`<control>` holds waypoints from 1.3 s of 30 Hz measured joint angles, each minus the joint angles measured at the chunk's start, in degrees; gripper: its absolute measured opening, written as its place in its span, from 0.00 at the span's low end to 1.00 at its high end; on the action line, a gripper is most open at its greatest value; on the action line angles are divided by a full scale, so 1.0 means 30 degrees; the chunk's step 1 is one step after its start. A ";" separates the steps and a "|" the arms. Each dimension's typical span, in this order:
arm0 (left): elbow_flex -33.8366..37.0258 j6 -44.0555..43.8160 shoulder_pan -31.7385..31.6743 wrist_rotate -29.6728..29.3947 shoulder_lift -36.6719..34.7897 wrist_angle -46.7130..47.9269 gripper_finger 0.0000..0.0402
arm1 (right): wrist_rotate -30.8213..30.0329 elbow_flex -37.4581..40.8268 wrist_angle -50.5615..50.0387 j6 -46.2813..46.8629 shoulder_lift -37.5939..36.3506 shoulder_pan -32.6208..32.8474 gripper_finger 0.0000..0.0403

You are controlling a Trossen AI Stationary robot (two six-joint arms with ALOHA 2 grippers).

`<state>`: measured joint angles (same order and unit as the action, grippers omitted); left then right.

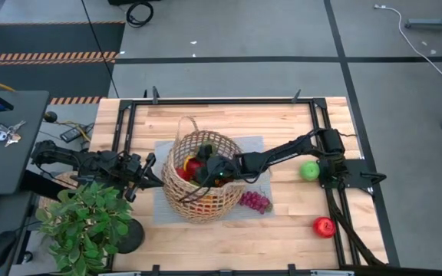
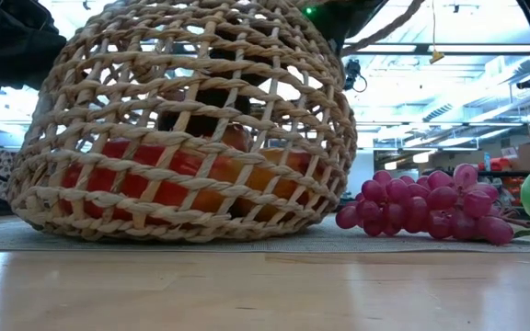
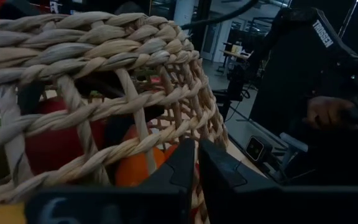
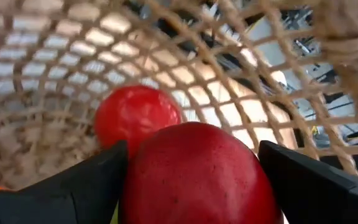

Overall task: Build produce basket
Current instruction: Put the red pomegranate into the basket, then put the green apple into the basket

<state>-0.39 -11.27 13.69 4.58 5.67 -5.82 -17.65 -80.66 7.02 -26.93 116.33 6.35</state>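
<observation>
The tan wicker basket [image 1: 200,178] stands on a grey mat [image 1: 252,146] at the table's middle, with red and orange produce inside [image 2: 182,175]. My right gripper [image 4: 191,163] reaches into it from the right, over the rim, and is shut on a red fruit [image 4: 197,177]. A second red apple [image 4: 135,115] lies beyond it in the basket. Purple grapes [image 1: 255,202], a green fruit [image 1: 309,170] and a red apple [image 1: 324,226] lie on the table to the basket's right. My left gripper [image 3: 196,171] is shut, close by the basket's left wall [image 3: 104,106]. My right gripper pinches the red fruit's two opposite sides [image 4: 132,180] between its widely spread fingers. It comes from the table's right, slanting down into the basket. Whether the fruit rests on the produce below is hidden by the fruit itself. Whether my left gripper touches the basket's wall, I cannot tell.
A leafy potted plant [image 1: 83,222] stands at the near left corner, beside the left arm. A black frame [image 1: 221,101] runs around the tabletop. Bare wood lies along the near edge [image 1: 229,245].
</observation>
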 joint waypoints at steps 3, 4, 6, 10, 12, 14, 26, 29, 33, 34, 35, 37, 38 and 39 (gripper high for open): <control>-0.0004 0.0001 0.0000 0.0000 0.0000 0.0007 0.08 | 0.0051 0.0000 0.0387 0.1023 -0.0073 0.0003 0.91; -0.0004 -0.0005 0.0000 0.0000 0.0000 0.0007 0.09 | 0.0130 0.0000 0.0501 0.1120 -0.0105 -0.0011 0.92; -0.0004 -0.0009 0.0000 0.0000 0.0000 0.0007 0.09 | 0.0214 -0.0007 0.0784 0.1192 -0.0138 -0.0015 0.95; -0.0004 -0.0005 0.0000 0.0000 0.0000 0.0015 0.08 | 0.0038 0.0000 0.1470 0.1063 -0.0152 0.0202 0.99; 0.0002 -0.0013 0.0000 0.0000 0.0000 0.0015 0.07 | -0.0741 0.0022 0.1659 0.0914 -0.0468 0.0408 0.98; -0.0002 -0.0001 0.0000 0.0003 0.0000 0.0015 0.07 | -0.2104 0.0022 0.1922 0.0755 -0.1009 0.0703 0.97; -0.0002 -0.0006 0.0000 0.0000 -0.0007 0.0015 0.08 | -1.2767 -0.0007 0.1962 0.0432 -0.5895 0.3894 0.97; 0.0003 -0.0006 0.0000 0.0000 -0.0007 0.0015 0.07 | -1.5810 0.0239 0.1791 -0.0010 -0.6450 0.4839 0.96; 0.0000 -0.0006 0.0000 0.0000 -0.0007 0.0018 0.08 | -1.7680 0.1182 0.1390 -0.0533 -0.6979 0.6172 0.95; 0.0003 -0.0006 0.0000 0.0000 -0.0007 0.0016 0.08 | -1.7668 0.1426 0.1309 -0.0545 -0.7129 0.6474 0.95; -0.0002 0.0001 0.0000 0.0000 -0.0007 0.0020 0.08 | -1.7632 0.1592 0.1214 -0.0523 -0.7269 0.6748 0.95; 0.0002 -0.0006 0.0000 0.0001 -0.0007 0.0019 0.09 | -1.7630 0.1698 0.1103 -0.0454 -0.7466 0.7311 0.94; 0.0003 0.0001 0.0000 0.0000 -0.0007 0.0015 0.09 | -1.7655 0.1698 0.1094 -0.0452 -0.7527 0.7593 0.94; 0.0003 0.0001 0.0000 0.0000 -0.0007 0.0022 0.09 | -1.7653 0.1698 0.1077 -0.0435 -0.7581 0.7915 0.94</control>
<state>-0.38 -11.27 13.69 4.58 5.65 -5.76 -70.61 -75.57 10.25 -28.23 93.59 30.09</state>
